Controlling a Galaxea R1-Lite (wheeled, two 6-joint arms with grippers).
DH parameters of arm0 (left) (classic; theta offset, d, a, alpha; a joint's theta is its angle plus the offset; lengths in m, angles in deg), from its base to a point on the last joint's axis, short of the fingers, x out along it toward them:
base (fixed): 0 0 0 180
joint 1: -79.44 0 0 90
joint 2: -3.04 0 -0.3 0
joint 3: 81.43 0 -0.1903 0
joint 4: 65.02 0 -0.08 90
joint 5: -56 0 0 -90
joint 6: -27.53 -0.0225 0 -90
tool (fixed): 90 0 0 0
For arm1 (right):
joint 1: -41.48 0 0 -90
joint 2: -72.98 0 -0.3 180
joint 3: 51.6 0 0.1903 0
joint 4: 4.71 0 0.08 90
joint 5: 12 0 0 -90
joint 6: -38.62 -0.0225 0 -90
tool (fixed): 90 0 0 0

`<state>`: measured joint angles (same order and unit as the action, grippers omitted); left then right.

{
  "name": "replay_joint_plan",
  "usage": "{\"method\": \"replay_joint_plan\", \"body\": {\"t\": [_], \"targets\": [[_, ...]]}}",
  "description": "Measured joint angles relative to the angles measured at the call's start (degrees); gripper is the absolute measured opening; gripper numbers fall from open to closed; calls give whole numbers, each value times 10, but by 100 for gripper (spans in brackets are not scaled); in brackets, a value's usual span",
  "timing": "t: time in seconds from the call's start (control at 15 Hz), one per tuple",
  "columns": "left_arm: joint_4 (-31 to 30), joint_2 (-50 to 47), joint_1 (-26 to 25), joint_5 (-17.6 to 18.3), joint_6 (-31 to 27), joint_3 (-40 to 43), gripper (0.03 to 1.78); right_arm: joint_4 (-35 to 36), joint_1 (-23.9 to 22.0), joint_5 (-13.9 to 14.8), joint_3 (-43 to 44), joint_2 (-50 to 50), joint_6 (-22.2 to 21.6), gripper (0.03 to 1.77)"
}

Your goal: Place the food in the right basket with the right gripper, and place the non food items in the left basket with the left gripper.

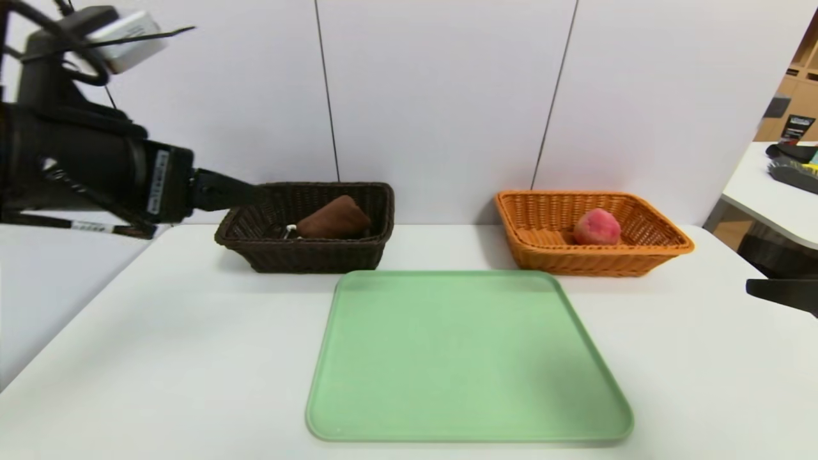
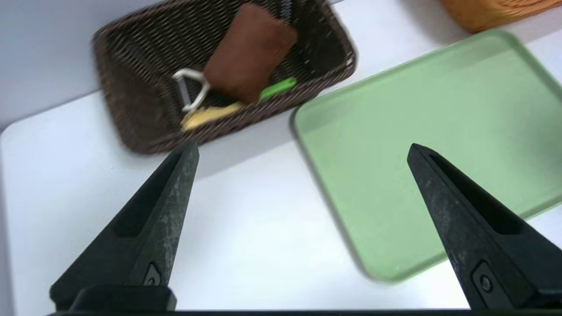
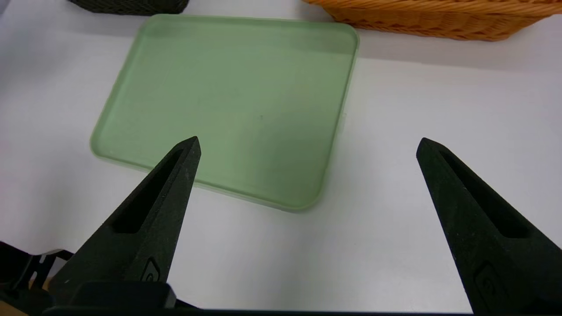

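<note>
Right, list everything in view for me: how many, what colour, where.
dark basket: one, dark brown, back left of table
pouch-like item: one, brown, in dark basket
looped item: one, white, beside the pouch-like item
long item: one, yellow and green, partly under it
orange basket: one, orange, back right
round fruit, perhaps a peach: one, pinkish red, in orange basket
tray: one, green, centre, empty
table: one, white, under all
side table: one, white, far right, items on top
left gripper: one, black, near dark basket, fingers open
right gripper: one, black, right edge, fingers open
</note>
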<state>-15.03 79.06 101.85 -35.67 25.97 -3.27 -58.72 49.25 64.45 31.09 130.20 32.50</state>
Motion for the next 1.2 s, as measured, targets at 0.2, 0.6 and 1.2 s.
{"method": "replay_joint_plan", "body": {"t": [0.2,0.6,1.2], "targets": [[2,-103,-54,-12,0,83,169,-6,6,2,0,-25,1,169],[-4,-262,-140,-14,-3,217,169,-49,-21,6,-35,-119,19,169],[-11,-457,-211,-12,-11,380,169,-97,-72,1,-90,-244,31,169]]}}
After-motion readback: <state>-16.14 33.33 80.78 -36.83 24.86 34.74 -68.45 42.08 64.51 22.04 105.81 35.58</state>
